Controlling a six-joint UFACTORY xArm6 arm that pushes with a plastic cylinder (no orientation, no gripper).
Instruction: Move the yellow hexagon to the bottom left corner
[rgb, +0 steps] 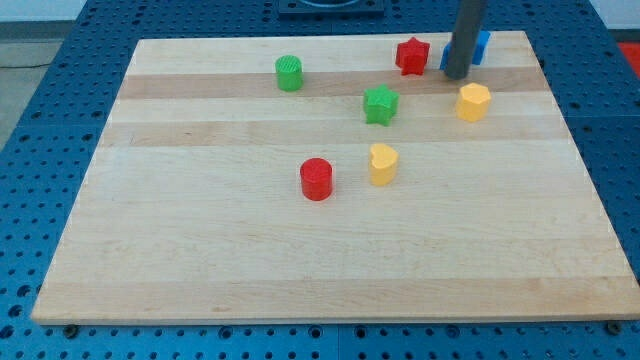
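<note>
Progress: none; yellow hexagon (473, 101) sits top right, my tip (456, 74) just above-left of it; you see no claw.

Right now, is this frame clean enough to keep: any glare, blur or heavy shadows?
Camera view: even light, soft short shadows under the blocks, no glare on the wooden board. Yellow hexagon is sharp; my tip shows beside the partly hidden blue block.

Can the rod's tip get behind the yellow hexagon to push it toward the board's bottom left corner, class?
Probably yes. My tip sits just up-left of the yellow hexagon, apart from it, with nothing between. It must round to the hexagon's upper right; the blue block behind looks clear of that path.
</note>
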